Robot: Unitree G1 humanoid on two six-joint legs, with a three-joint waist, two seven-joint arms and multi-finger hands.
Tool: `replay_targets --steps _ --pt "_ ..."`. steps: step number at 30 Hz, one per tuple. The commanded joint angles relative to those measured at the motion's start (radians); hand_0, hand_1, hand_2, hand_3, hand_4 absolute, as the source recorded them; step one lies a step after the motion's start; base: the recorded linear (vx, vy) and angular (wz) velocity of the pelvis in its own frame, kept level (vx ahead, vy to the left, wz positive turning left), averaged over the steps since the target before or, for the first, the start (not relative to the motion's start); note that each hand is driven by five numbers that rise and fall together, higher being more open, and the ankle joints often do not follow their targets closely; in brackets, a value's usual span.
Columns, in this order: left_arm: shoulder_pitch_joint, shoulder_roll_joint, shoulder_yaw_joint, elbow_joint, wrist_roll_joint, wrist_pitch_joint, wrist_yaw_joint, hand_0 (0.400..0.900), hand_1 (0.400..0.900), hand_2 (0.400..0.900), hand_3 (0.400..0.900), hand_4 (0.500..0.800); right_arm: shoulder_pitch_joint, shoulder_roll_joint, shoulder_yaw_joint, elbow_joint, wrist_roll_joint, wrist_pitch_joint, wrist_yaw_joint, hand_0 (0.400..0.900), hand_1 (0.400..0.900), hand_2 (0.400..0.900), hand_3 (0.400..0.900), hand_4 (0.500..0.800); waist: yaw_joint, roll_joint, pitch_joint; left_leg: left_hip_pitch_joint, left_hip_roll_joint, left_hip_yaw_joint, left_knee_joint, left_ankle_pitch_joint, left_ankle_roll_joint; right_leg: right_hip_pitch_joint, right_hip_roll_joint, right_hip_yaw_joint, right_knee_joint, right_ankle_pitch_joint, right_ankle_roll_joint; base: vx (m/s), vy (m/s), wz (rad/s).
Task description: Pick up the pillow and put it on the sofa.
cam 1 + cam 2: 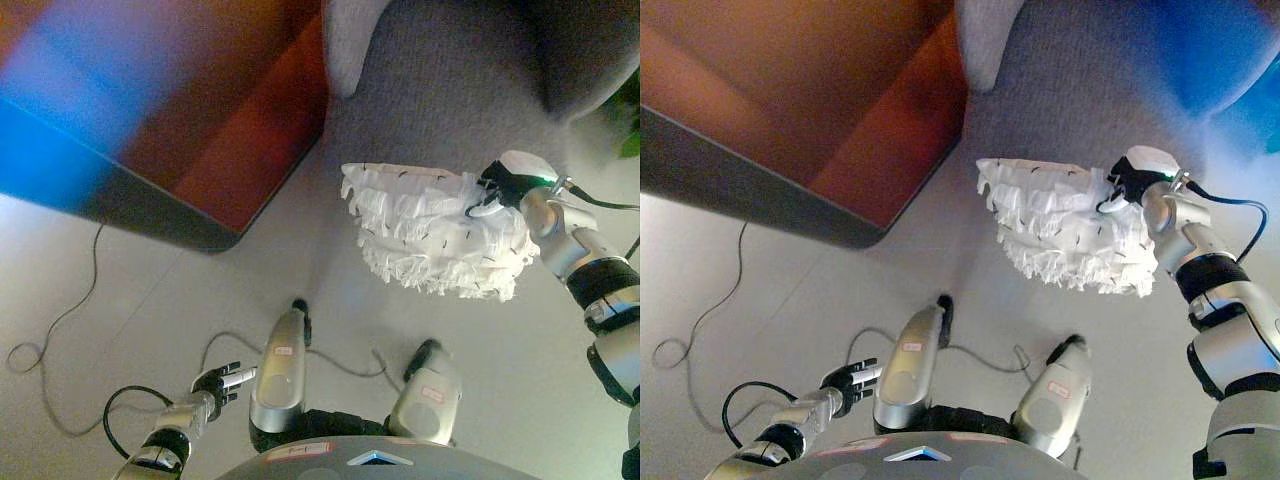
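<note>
- Right hand [508,185] grips the white ruffled pillow [430,232], lifted clear of the floor [150,320].
- Left hand [220,382] hangs relaxed, unoccupied.
- Next: carry it onto the grey sofa [450,70].

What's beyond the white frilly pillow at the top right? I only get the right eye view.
Observer: The left eye view shows a dark grey rounded cushion there, maybe part of the sofa.
Operator: Anything at the right edge below it?
Observer: Yes, a few green plant leaves, just above the right hand that is shut on the white frilly pillow.
</note>
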Motion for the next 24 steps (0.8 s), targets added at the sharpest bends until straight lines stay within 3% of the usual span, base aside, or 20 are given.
replay_targets --steps 1,5,9,13,15,17,21,24 --pt "0.056 0.078 -0.003 0.096 0.054 0.05 0.043 0.9 0.9 0.9 0.9 0.8 -0.099 -0.06 -0.121 -0.095 0.0 -0.083 -0.054 0.4 0.4 0.4 0.4 0.5 0.021 -0.03 -0.132 0.094 0.024 -0.014 -0.055 0.039 0.009 0.112 -0.063 0.014 -0.193 0.269 -0.016 0.12 0.08 -0.09" --pt "0.05 0.076 0.031 0.141 0.081 0.061 0.049 0.9 0.9 0.9 0.9 0.8 -0.127 -0.1 -0.117 -0.101 0.023 -0.153 -0.055 0.4 0.4 0.4 0.4 0.5 0.019 -0.052 -0.179 0.149 -0.009 -0.012 -0.122 0.042 0.025 0.198 -0.057 0.016 -0.285 0.326 -0.012 0.09 0.093 0.02" --pt "0.055 0.083 0.052 0.164 0.098 0.068 0.048 0.9 0.9 0.9 0.9 0.8 -0.166 -0.139 -0.096 -0.112 0.053 -0.209 -0.054 0.4 0.4 0.4 0.4 0.5 0.018 -0.065 -0.217 0.209 -0.053 -0.01 -0.208 0.064 0.061 0.184 -0.069 0.042 -0.24 0.425 -0.002 0.1 0.127 0.01" --pt "0.062 0.093 0.058 0.17 0.138 0.064 0.049 0.9 0.9 0.9 0.9 0.8 -0.25 -0.143 -0.058 -0.097 0.092 -0.202 -0.03 0.4 0.4 0.4 0.4 0.5 0.0 -0.08 -0.262 0.292 -0.085 -0.006 -0.338 0.102 0.07 0.166 0.02 0.054 -0.311 0.445 0.0 0.21 -0.005 0.17" --pt "0.061 0.096 0.059 0.172 0.15 0.058 0.05 0.9 0.9 0.9 0.9 0.8 -0.29 -0.132 -0.048 -0.064 0.108 -0.204 -0.025 0.4 0.4 0.4 0.4 0.5 -0.003 -0.096 -0.271 0.326 -0.094 0.003 -0.381 0.1 0.066 0.142 0.047 0.035 -0.379 0.476 0.013 0.23 -0.152 0.12" --pt "0.057 0.098 0.061 0.177 0.161 0.053 0.05 0.9 0.9 0.9 0.9 0.8 -0.328 -0.121 -0.043 -0.008 0.13 -0.213 -0.009 0.4 0.4 0.4 0.4 0.5 -0.012 -0.108 -0.272 0.36 -0.099 -0.011 -0.413 0.085 0.073 0.1 0.079 0.05 -0.424 0.496 0.021 0.27 -0.213 0.28" --pt "0.047 0.101 0.071 0.205 0.168 0.052 0.049 0.9 0.9 0.9 0.9 0.8 -0.383 -0.133 -0.043 0.117 0.178 -0.242 0.027 0.4 0.4 0.4 0.4 0.5 -0.022 -0.121 -0.276 0.389 -0.09 -0.057 -0.416 0.052 0.085 0.08 0.135 0.094 -0.462 0.452 0.007 0.29 -0.275 0.44" --pt "0.079 0.105 0.105 0.234 0.195 0.042 0.056 0.9 0.9 0.9 0.9 0.8 -0.42 -0.151 -0.032 0.222 0.235 -0.259 0.071 0.4 0.4 0.4 0.4 0.5 -0.003 -0.118 -0.296 0.414 -0.045 -0.076 -0.431 0.071 0.056 0.14 0.174 0.067 -0.465 0.37 -0.017 0.32 -0.3 0.38"
